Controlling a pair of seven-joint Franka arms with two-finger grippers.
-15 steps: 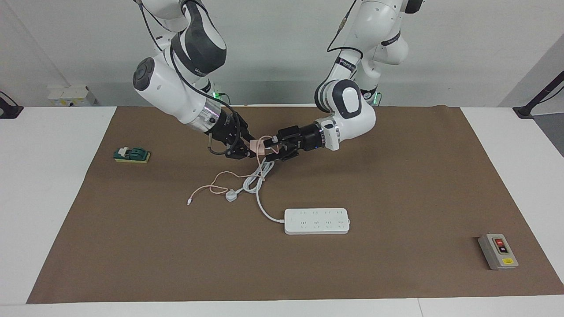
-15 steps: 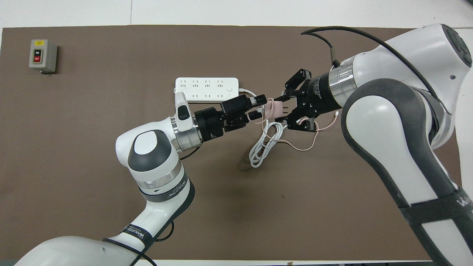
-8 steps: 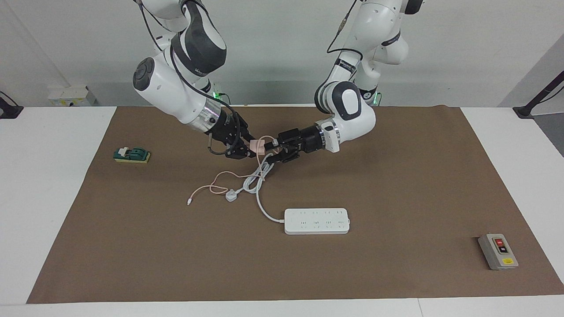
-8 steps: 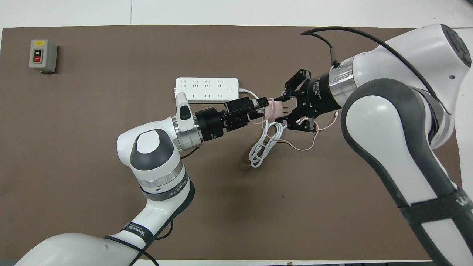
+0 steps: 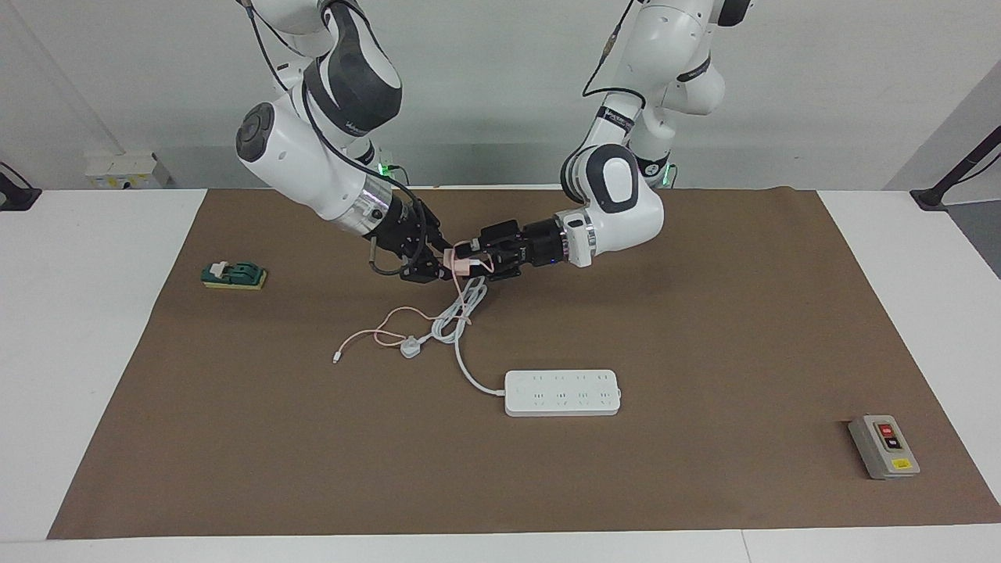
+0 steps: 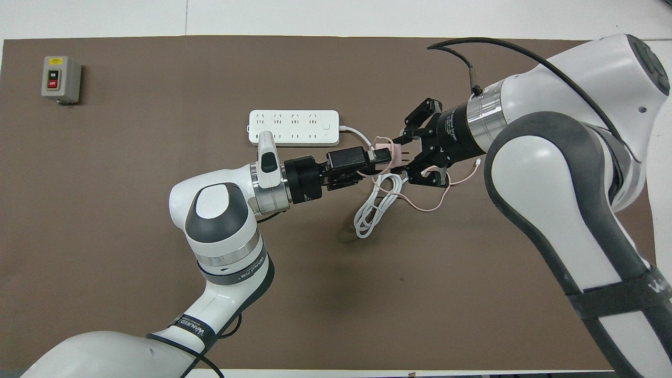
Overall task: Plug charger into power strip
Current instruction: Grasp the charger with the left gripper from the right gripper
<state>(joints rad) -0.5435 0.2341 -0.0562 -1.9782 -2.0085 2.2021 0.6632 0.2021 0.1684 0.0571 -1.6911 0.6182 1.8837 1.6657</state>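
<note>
a big white table (image 5: 94, 328) fills the room's middle. a brown mat (image 5: 704, 328) covers most of its top, with white showing at both ends and along the edges. the wall (image 5: 485, 70) past the table is plain and pale grey. a small white box (image 5: 125, 170) sits low against that wall. a black clamp (image 5: 16, 195) grips one end of the table, and a black stand (image 5: 958, 176) leans at the other end. the light is soft and even.

Charger (image 6: 392, 153) half hidden between hands
</note>
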